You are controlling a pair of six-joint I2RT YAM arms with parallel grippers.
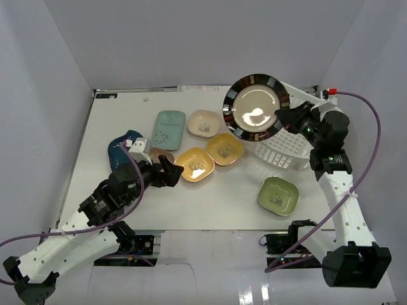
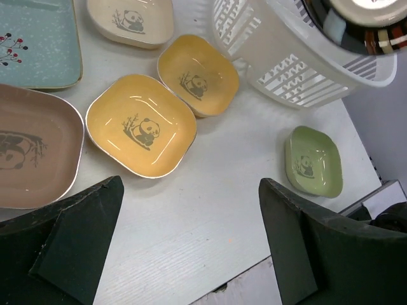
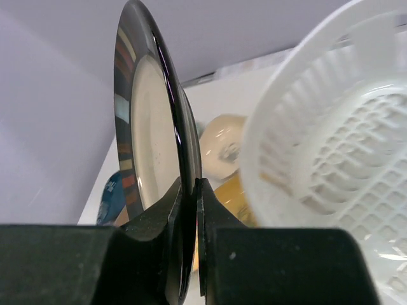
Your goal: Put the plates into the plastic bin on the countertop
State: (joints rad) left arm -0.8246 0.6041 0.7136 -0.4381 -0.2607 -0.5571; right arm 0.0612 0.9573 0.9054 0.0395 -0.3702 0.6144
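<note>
My right gripper (image 1: 285, 118) is shut on the rim of the large round dark-rimmed tan plate (image 1: 254, 107) and holds it up above the left part of the white plastic bin (image 1: 283, 149). In the right wrist view the plate (image 3: 149, 133) stands on edge between the fingers, the bin (image 3: 331, 159) to its right. My left gripper (image 1: 170, 173) is open and empty above the countertop, just left of a yellow plate (image 1: 194, 164). Its view shows two yellow plates (image 2: 141, 124) (image 2: 198, 73), a brown plate (image 2: 32, 152), a beige one (image 2: 130, 20), a teal tray (image 2: 35, 44) and a green one (image 2: 313, 160).
A dark blue plate (image 1: 123, 150) lies at the left, partly under my left arm. The teal tray (image 1: 168, 129) and beige plate (image 1: 205, 123) lie toward the back. The green plate (image 1: 278, 195) sits near the front edge. White walls enclose the countertop (image 1: 222, 203).
</note>
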